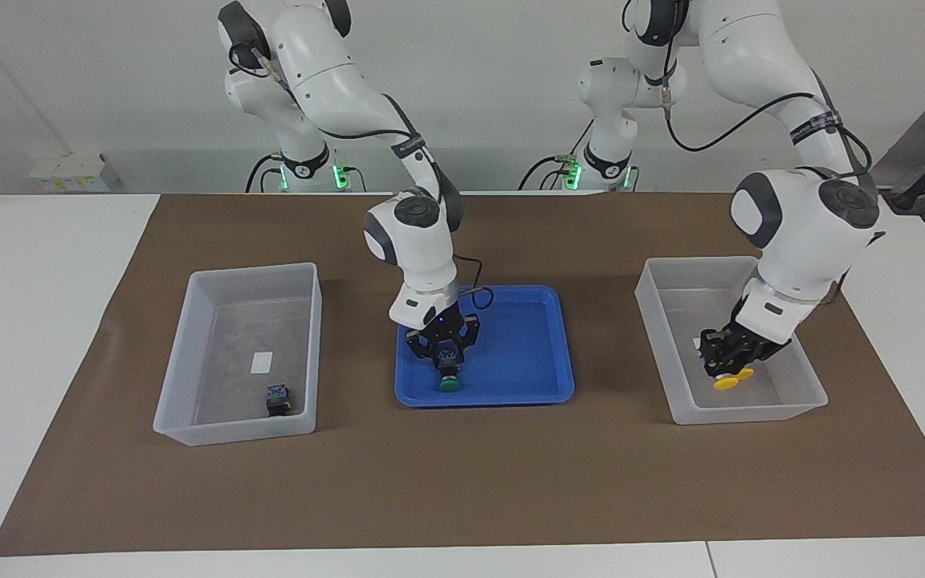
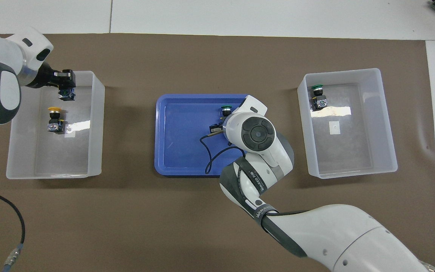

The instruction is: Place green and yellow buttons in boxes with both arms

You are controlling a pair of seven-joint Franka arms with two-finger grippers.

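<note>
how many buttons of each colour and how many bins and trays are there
green buttons: 2, one in the right claw on the tray, one in a bin
yellow buttons: 2, one in the left claw, one lying below in the bin
clear bins: 2
blue tray: 1
total: 7

White jointed arms (image 1: 422,241); dark bands; black cables.
</note>
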